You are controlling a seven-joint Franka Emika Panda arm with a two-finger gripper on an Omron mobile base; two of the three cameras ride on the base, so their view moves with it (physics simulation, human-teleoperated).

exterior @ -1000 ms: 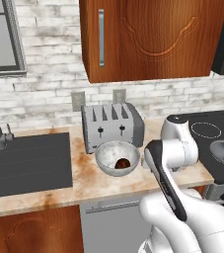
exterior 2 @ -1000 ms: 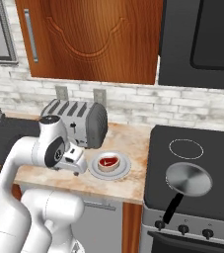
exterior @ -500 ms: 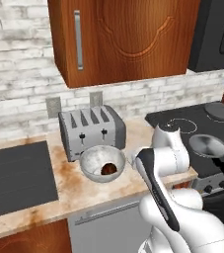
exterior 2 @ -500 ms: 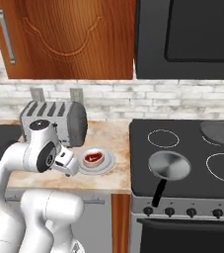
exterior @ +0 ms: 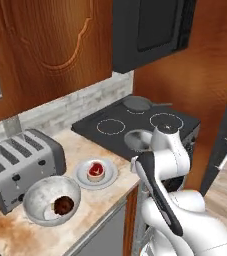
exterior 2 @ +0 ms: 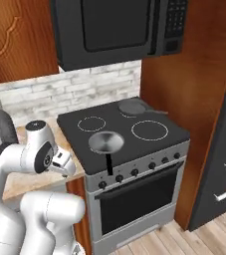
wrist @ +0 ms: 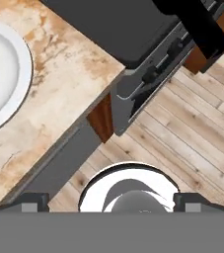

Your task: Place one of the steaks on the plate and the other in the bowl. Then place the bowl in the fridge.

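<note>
Domestic kitchen, rendered.
Fittings on show: black stove point(exterior 2: 129, 149) with ring burners and front knobs, a frying pan point(exterior 2: 106, 143) on it; black microwave point(exterior 2: 119, 30) overhead; carved wooden wall cabinets point(exterior: 45, 45); pale brick backsplash point(exterior 2: 69, 89); mottled stone countertop point(exterior: 110, 195) carrying a silver four-slot toaster point(exterior: 17, 167), a bowl point(exterior: 51, 200) and a plate point(exterior: 96, 173) of meat; plank wood floor point(wrist: 182, 143).
</note>
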